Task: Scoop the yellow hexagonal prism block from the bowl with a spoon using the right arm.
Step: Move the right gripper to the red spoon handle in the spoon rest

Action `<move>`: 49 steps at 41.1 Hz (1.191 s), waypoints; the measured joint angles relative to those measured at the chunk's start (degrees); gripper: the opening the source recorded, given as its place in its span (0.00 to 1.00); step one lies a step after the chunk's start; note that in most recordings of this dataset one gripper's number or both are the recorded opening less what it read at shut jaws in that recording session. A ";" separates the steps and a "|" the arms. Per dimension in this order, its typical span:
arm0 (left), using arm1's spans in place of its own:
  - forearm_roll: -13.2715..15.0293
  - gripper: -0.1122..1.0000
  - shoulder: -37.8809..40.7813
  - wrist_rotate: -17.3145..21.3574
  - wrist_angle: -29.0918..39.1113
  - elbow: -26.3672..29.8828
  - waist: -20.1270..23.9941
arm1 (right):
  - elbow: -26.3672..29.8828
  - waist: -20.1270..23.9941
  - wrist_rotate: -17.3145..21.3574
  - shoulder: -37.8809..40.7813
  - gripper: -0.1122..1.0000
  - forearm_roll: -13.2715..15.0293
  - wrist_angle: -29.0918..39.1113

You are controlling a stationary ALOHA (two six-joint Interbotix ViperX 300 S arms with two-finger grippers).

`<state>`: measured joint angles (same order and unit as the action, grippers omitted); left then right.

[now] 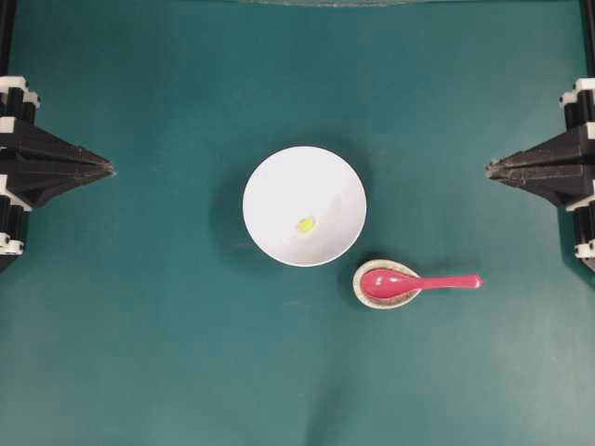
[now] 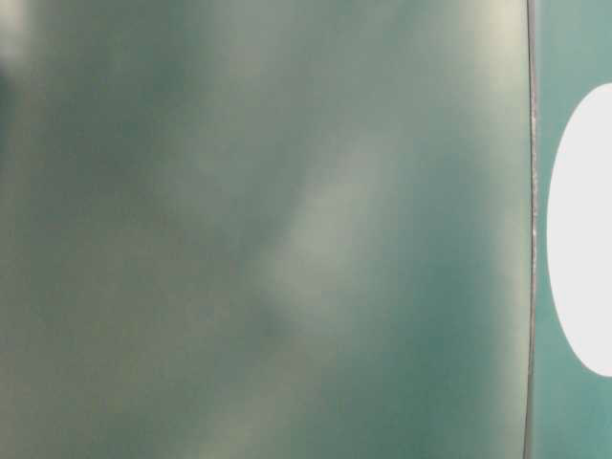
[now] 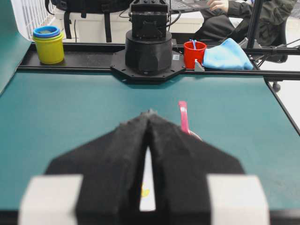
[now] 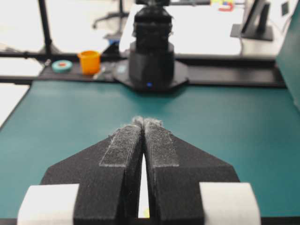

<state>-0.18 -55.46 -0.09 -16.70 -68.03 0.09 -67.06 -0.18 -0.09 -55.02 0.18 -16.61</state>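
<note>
A white bowl (image 1: 304, 206) stands mid-table with the tiny yellow block (image 1: 305, 224) inside it, toward its near side. The pink-red spoon (image 1: 418, 282) lies right of the bowl, its scoop resting in a small speckled oval rest (image 1: 370, 294) and its handle pointing right. My right gripper (image 1: 490, 168) is shut and empty at the right edge, well away from the spoon. At the left edge my left gripper (image 1: 110, 169) is shut and empty too. In the left wrist view the spoon handle (image 3: 183, 117) shows beyond the closed fingers, and a sliver of bowl (image 3: 148, 187) with the yellow block (image 3: 145, 191) shows between them.
Green mat covers the table. The table-level view is mostly blur, with a white edge of the bowl (image 2: 583, 229) at its right. Beyond the table, a yellow cup stack (image 3: 48, 44), a red cup (image 3: 194, 54) and a blue cloth (image 3: 227, 55) sit behind the far arm base.
</note>
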 measured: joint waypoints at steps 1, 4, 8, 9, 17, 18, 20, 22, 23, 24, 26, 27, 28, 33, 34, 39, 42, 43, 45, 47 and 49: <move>0.00 0.10 0.00 -0.18 0.26 0.00 0.00 | 0.00 0.00 0.09 0.09 0.10 0.00 0.09; 0.00 0.12 -0.18 -1.32 2.20 1.05 -0.09 | 0.18 0.00 0.79 0.09 0.10 0.00 0.88; 0.00 0.12 -0.26 -1.32 2.90 1.41 0.00 | 0.44 0.00 1.23 0.18 0.11 0.09 1.49; 0.00 0.12 -0.26 -1.32 2.90 1.41 -0.09 | 0.53 0.00 1.23 0.18 0.11 0.00 1.49; -0.09 0.12 -0.18 -1.32 2.99 1.41 -0.09 | 0.70 0.00 1.32 0.18 0.24 0.00 1.58; -0.09 0.12 -0.18 -1.32 3.08 1.41 -0.09 | 0.79 0.00 1.32 0.18 0.28 0.00 1.67; 0.00 0.12 -0.18 -1.41 2.99 1.41 0.00 | 0.88 0.00 1.32 0.18 0.39 0.00 1.76; -0.09 0.12 -0.18 -1.32 2.99 1.41 -0.09 | 0.88 0.00 1.32 0.18 0.48 0.00 1.85; 0.00 0.12 -0.18 -1.41 3.08 1.41 -0.09 | 0.88 0.00 1.32 0.18 0.53 0.00 1.85; 0.00 0.12 -0.18 -1.41 2.99 1.41 -0.09 | 0.88 0.00 1.32 0.18 0.57 0.00 1.85; -0.09 0.12 -0.09 -1.32 2.99 1.41 -0.09 | 0.88 0.00 1.32 0.26 0.63 0.00 1.93; -0.09 0.12 -0.09 -1.32 2.99 1.41 -0.09 | 0.97 0.00 1.32 0.44 0.65 0.00 1.93; 0.00 0.12 -0.09 -1.32 3.08 1.41 -0.09 | 0.88 0.00 1.32 0.53 0.66 0.00 1.93; 0.00 0.12 -0.09 -1.41 2.99 1.41 0.00 | 0.88 0.00 1.32 1.41 0.65 0.00 1.93; 0.00 0.12 -0.09 -1.41 3.08 1.41 -0.09 | 0.88 0.00 1.41 1.58 0.65 0.00 2.02; -0.09 0.12 0.00 -1.32 3.08 1.41 -0.09 | 0.88 0.18 1.76 3.52 0.65 -0.18 1.76; -0.09 0.12 0.00 -1.41 3.08 1.41 -0.09 | 0.70 0.35 2.37 5.71 0.65 -0.26 0.53; 0.00 0.12 0.00 -1.32 3.16 1.41 -0.09 | 0.53 0.44 2.64 6.68 0.65 -0.26 -0.35; 0.00 0.12 0.00 -1.41 3.16 1.41 0.00 | 0.18 0.62 3.08 8.35 0.65 -0.35 -2.20; -0.09 0.12 0.00 -1.41 3.25 1.41 -0.09 | -0.18 0.97 3.43 10.28 0.65 -0.26 -4.04; 0.00 0.12 0.00 -1.41 3.25 1.41 -0.09 | -0.62 1.41 3.60 12.04 0.65 -0.35 -5.80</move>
<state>-0.18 -55.46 -1.49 -13.45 -66.62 0.00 -67.68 1.23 3.52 -42.98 -0.18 -22.41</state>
